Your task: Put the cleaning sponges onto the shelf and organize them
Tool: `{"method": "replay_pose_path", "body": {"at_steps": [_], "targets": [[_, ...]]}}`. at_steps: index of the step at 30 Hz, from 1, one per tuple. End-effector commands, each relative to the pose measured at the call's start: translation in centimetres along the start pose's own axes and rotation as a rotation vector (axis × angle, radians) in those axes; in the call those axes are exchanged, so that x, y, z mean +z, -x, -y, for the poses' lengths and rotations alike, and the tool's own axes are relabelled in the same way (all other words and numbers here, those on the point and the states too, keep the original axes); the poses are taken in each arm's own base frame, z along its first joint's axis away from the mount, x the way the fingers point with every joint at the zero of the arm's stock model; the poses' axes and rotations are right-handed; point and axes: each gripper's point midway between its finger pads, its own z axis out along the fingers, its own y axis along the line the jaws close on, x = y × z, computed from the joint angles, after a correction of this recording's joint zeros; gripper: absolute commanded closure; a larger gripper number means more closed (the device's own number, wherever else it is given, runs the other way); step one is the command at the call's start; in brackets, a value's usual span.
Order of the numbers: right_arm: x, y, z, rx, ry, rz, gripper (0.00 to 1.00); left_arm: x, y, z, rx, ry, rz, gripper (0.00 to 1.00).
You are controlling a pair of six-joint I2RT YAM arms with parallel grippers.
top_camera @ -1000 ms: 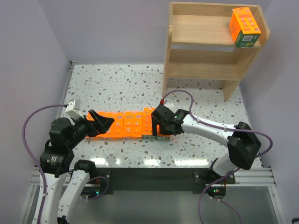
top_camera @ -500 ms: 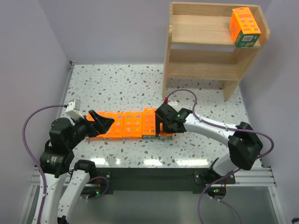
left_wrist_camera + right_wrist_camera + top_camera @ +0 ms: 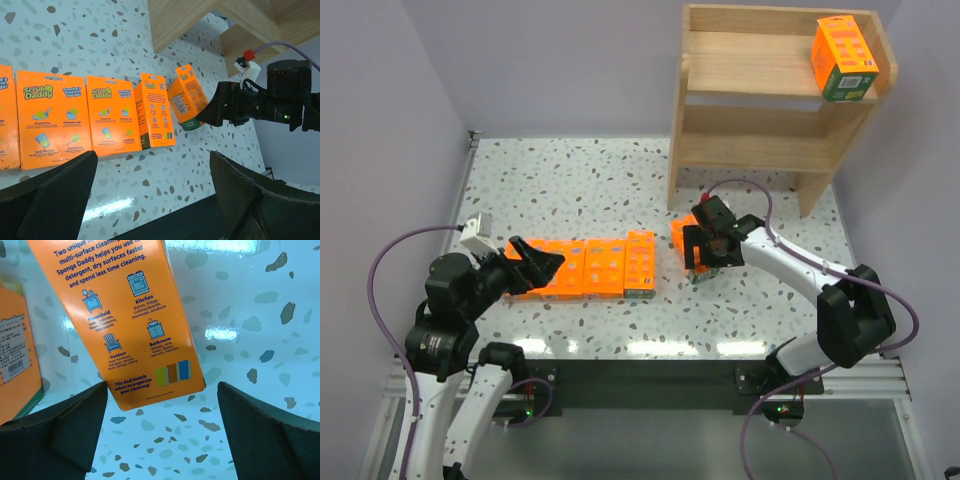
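Note:
My right gripper [image 3: 708, 245] is open around one orange sponge pack [image 3: 680, 236] near its green end with the pack tilted, to the right of the row. In the right wrist view the pack [image 3: 125, 315] fills the wide gap between the jaws of this gripper [image 3: 162, 390]. Several more packs [image 3: 595, 267] lie in a row on the table. My left gripper [image 3: 535, 262] is open and empty over the row's left end. One pack [image 3: 844, 55] stands on the top tier of the wooden shelf [image 3: 750, 75], at its right end.
The shelf stands at the far right of the speckled table [image 3: 570, 190], against the back wall. Its lower tier [image 3: 750, 150] holds nothing. The right arm's purple cable [image 3: 750, 190] loops above the table in front of the shelf's foot.
My right gripper has moved right and away from the row's right end, pushing one pack along with it. The left arm has not moved.

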Motion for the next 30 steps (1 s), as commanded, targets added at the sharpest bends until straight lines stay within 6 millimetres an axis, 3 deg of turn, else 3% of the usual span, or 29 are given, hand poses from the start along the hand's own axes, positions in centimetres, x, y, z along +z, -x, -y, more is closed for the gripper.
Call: {"method": "replay_pose_path", "body": {"at_steps": [1, 4, 9, 18, 23, 30], "targets": [[-1.0, -0.1, 0.0, -0.137, 0.050, -0.005, 0.06, -0.1, 0.2, 0.4, -0.006, -0.019, 0.008, 0.00], [-2.1, 0.6, -1.5, -0.173, 0.154, 0.044, 0.06, 0.1, 0.2, 0.5, -0.007, -0.026, 0.003, 0.00], [-2.7, 1.2, -1.0, -0.263, 0.155, 0.085, 0.03, 0.2, 0.2, 0.5, -0.001, -0.026, 0.001, 0.00], [0.2, 1.7, 0.4, -0.277, 0.033, 0.079, 0.02, 0.6, -0.2, 0.3, 0.004, -0.028, -0.014, 0.00], [0.4, 2.7, -0.7, -0.276, 0.077, 0.126, 0.02, 0.4, -0.2, 0.1, 0.016, -0.015, -0.012, 0.00], [2.8, 1.8, -1.5, -0.280, 0.094, 0.080, 0.03, 0.5, -0.5, -0.2, 0.013, -0.009, -0.020, 0.00]]}}
